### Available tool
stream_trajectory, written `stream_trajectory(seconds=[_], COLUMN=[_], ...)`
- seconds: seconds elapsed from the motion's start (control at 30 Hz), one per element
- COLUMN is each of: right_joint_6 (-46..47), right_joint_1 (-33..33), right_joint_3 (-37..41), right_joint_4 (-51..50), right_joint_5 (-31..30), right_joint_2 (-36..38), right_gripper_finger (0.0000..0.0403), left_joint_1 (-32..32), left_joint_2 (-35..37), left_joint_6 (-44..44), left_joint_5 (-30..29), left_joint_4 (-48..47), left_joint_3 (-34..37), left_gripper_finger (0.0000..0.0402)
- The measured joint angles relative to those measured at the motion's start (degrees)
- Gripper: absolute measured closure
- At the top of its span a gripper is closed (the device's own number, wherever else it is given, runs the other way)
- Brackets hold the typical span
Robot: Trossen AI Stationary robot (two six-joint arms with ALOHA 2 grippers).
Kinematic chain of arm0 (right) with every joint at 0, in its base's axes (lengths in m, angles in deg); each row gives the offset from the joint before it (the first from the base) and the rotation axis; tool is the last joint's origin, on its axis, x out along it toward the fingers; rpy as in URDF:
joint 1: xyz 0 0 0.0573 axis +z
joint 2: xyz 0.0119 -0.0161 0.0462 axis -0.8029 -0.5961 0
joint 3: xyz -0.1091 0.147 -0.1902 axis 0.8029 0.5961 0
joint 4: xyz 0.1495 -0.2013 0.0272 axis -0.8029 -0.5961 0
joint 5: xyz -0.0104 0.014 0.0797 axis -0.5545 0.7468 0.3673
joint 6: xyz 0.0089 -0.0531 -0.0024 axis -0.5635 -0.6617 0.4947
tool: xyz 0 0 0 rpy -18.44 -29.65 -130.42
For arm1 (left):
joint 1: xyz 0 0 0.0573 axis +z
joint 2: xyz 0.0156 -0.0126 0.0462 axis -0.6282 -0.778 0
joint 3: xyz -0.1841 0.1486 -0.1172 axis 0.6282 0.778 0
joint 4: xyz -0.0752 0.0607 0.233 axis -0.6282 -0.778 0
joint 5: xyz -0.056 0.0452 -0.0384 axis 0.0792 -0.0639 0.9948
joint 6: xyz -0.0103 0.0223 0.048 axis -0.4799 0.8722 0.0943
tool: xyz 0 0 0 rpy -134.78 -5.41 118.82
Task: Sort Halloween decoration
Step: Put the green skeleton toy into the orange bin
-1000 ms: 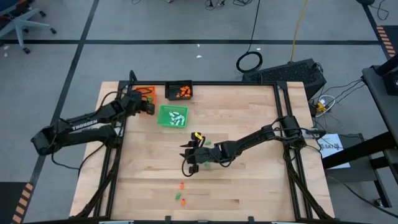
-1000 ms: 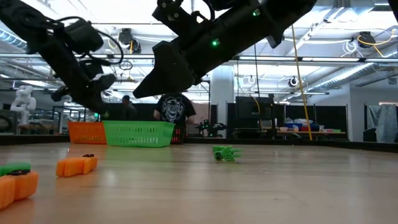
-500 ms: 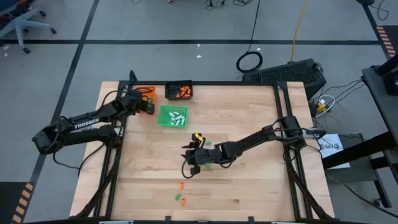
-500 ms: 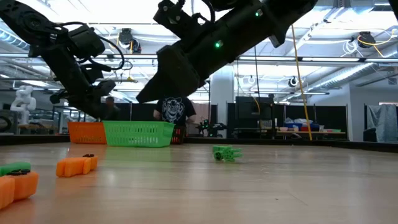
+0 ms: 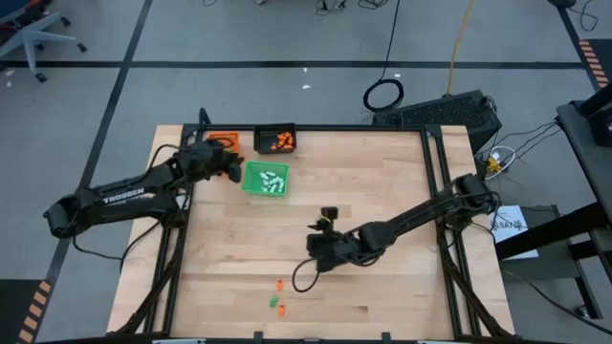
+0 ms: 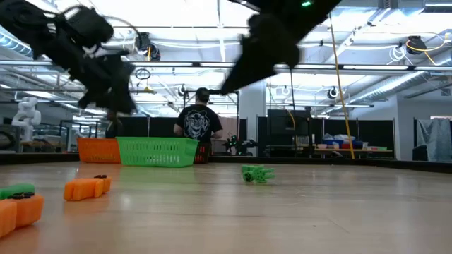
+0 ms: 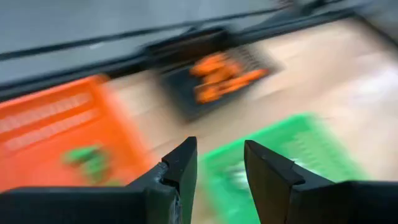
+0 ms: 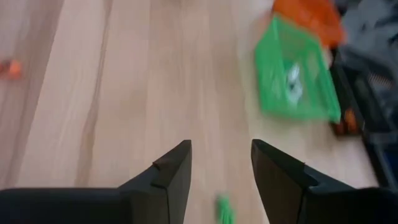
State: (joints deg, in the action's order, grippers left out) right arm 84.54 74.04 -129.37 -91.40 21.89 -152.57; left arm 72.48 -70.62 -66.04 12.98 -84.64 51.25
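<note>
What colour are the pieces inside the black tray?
Orange; the pieces in the black tray show best in the high view.

Pale wood table (image 5: pixel 382 191); orange tray (image 5: pixel 222 140), green tray (image 5: pixel 265 179) holding white pieces (image 5: pixel 273 178), black tray (image 5: pixel 275 139) holding orange pieces (image 5: pixel 281 141).

Motion blur smears the left wrist view: the orange tray (image 7: pixel 56 134), the black tray (image 7: pixel 211 71) and the green tray (image 7: pixel 280 155) lose their edges, and a green piece (image 7: pixel 87 158) in the orange tray is only a smudge. In the right wrist view a green piece (image 8: pixel 224 210) is cut by the frame's edge. In the low view an orange piece (image 6: pixel 18 210) is cut off at the side.
</note>
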Motion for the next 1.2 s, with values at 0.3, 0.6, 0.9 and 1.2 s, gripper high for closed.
stream_trajectory(seconds=[0.3, 0.6, 0.9, 1.2], right_joint_6=[10.0, 6.3, 4.7, 3.6], right_joint_1=[-0.5, -7.1, -14.2, -17.7], right_joint_3=[1.4, 10.6, 13.9, 14.0], right_joint_4=[-15.4, -4.5, 1.0, 1.0], right_joint_5=[2.9, 14.2, 23.1, 28.7], right_joint_2=[1.5, 1.5, 1.5, 1.5], right_gripper_finger=[0.0252, 0.0252, 0.0252, 0.0285], left_joint_1=[-17.2, -35.6, -47.3, -52.1], left_joint_2=[7.4, 7.3, 6.4, 0.8], left_joint_6=[1.1, 1.4, 3.5, 4.1], left_joint_5=[1.2, -12.5, -22.9, -27.8], left_joint_4=[4.6, 5.6, 8.1, 11.0], left_joint_3=[0.0, 0.0, 0.0, 0.0], left_gripper_finger=[0.0271, 0.0271, 0.0272, 0.0272])
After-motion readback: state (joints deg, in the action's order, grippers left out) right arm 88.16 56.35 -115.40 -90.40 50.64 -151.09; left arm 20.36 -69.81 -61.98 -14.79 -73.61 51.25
